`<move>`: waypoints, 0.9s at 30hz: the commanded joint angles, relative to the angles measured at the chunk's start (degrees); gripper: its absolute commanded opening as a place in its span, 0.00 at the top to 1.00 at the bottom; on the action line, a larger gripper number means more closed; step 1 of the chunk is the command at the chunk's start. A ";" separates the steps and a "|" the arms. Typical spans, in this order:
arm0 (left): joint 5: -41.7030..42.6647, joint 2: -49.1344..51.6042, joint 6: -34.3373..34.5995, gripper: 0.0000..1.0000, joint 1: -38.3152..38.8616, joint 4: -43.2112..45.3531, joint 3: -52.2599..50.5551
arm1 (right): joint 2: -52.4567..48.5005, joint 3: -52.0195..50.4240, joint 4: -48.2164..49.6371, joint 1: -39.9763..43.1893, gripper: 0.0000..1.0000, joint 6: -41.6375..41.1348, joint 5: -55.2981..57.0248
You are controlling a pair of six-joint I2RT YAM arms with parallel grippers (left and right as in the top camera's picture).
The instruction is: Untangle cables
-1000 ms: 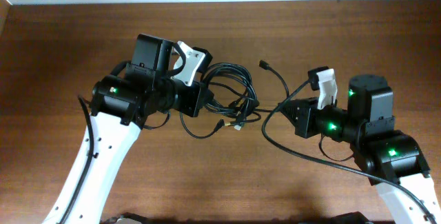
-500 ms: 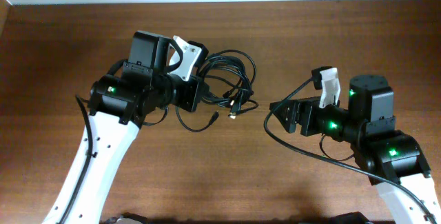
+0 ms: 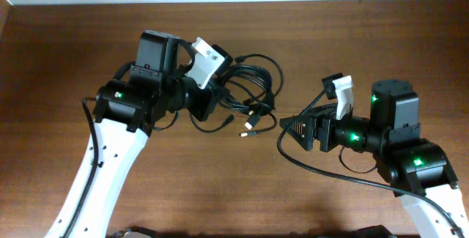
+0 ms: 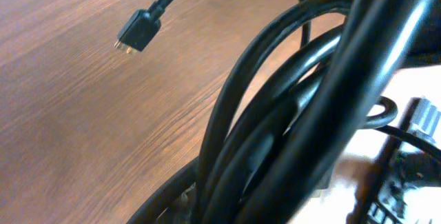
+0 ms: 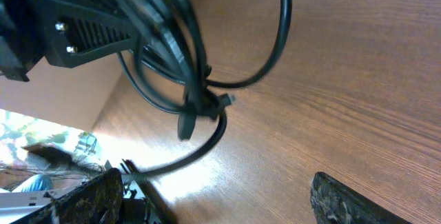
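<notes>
The cables (image 3: 253,84) are a bunch of glossy black loops hanging from my left gripper (image 3: 218,84), which is shut on them at the table's middle. Two plug ends (image 3: 249,130) dangle below the bunch. In the left wrist view the cables (image 4: 289,127) fill the frame right at the jaws, and one plug (image 4: 136,32) sticks out over the wood. My right gripper (image 3: 288,129) stands open just right of the bunch, pointing at it, with nothing between its fingers (image 5: 348,202). In the right wrist view the cables (image 5: 196,79) hang ahead of the right gripper (image 5: 220,203).
A black wire (image 3: 322,168) curves over the wooden table (image 3: 220,187) from under the right gripper to the right arm's base. The left gripper's body (image 5: 76,24) shows top left in the right wrist view. A pale wall edges the table's far side.
My right gripper has opened and shifted left and lower, with no cable in it now. The left gripper has turned the bunch a little.
</notes>
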State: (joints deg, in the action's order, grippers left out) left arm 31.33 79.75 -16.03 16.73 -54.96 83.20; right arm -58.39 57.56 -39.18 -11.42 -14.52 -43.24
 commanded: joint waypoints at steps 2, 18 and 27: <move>11.26 -0.04 -5.27 1.00 -0.24 0.92 0.44 | 0.48 1.38 -2.25 -0.20 0.15 0.83 -1.31; 4.13 -0.04 -19.17 1.00 -0.24 -1.70 0.44 | 3.52 1.40 3.85 -0.13 0.15 2.29 -4.22; 22.60 -0.04 -27.61 1.00 -0.24 -9.16 0.44 | 8.22 1.40 6.64 -0.13 0.38 3.63 -4.15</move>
State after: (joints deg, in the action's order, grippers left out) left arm 44.60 79.75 -41.25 16.69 -63.22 83.20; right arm -51.42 57.76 -32.14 -11.42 -12.36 -46.48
